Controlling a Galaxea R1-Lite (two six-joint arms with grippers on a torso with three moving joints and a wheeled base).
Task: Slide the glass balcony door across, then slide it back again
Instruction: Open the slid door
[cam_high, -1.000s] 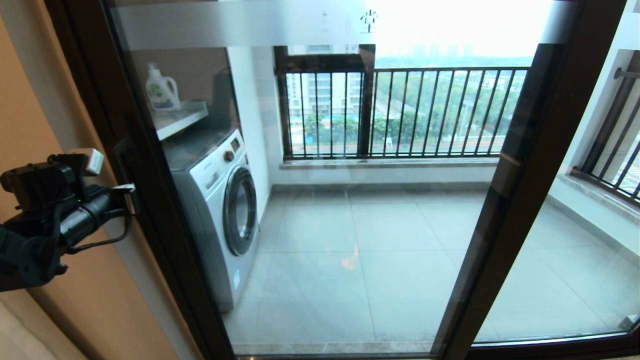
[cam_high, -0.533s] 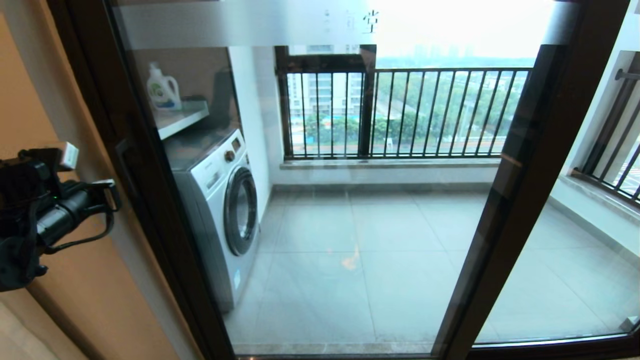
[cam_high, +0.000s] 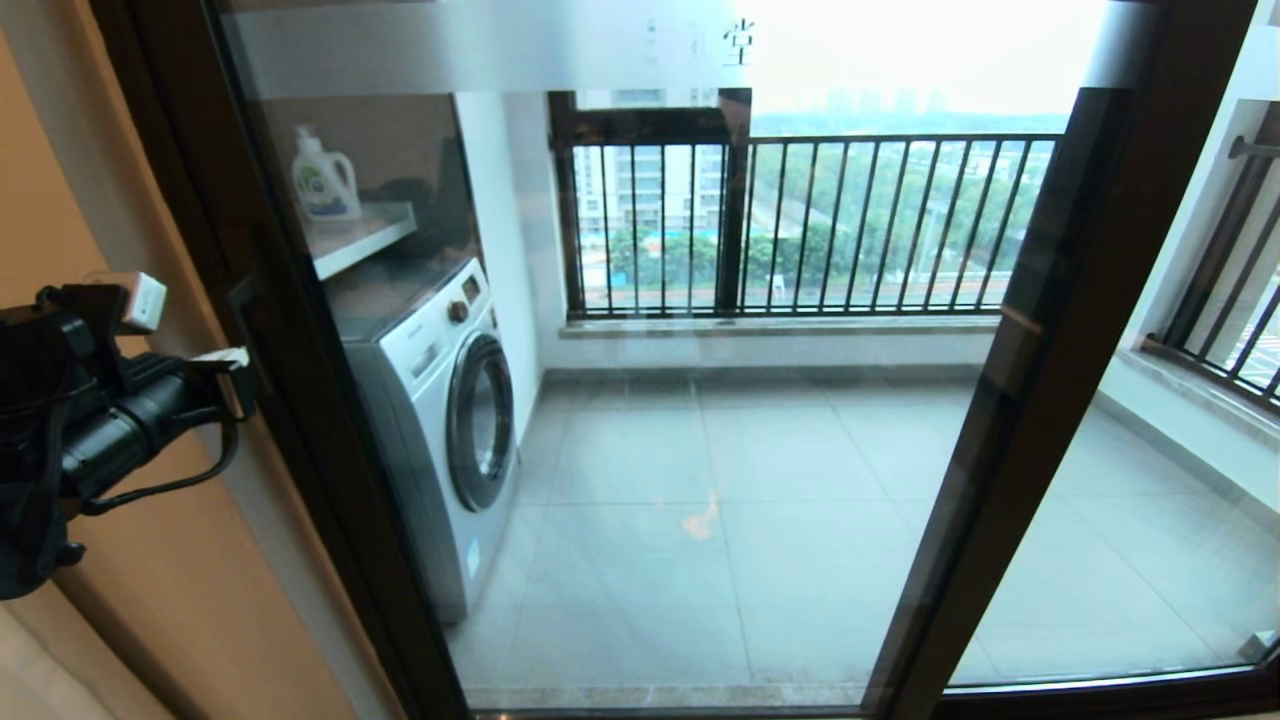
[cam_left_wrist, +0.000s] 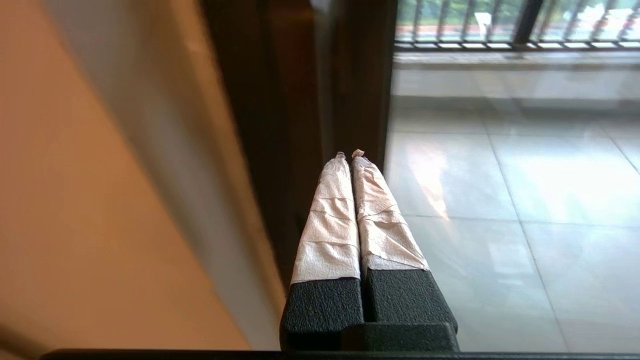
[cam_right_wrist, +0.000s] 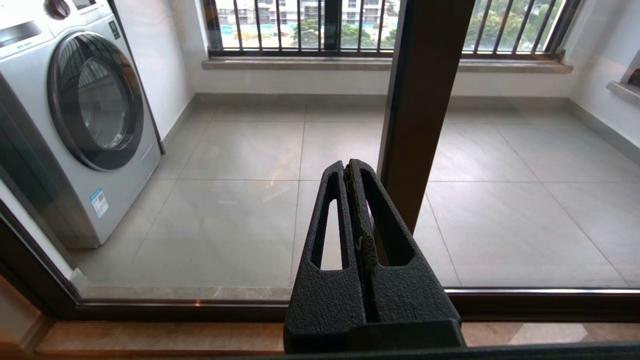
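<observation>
I see the glass door (cam_high: 700, 400) filling most of the head view, its dark left frame edge (cam_high: 300, 400) running beside the tan wall (cam_high: 60, 230). My left gripper (cam_left_wrist: 350, 154) points at that edge with its taped fingers (cam_left_wrist: 330, 220) pressed together, holding nothing; I cannot tell whether the tips touch the frame. My right gripper (cam_right_wrist: 349, 167) sits low before the glass, jaws likewise closed and empty, near the frame post (cam_right_wrist: 425, 100). Behind the pane: a washing machine (cam_high: 440, 420), open floor tiles (cam_high: 750, 520) and a railing (cam_high: 820, 225).
</observation>
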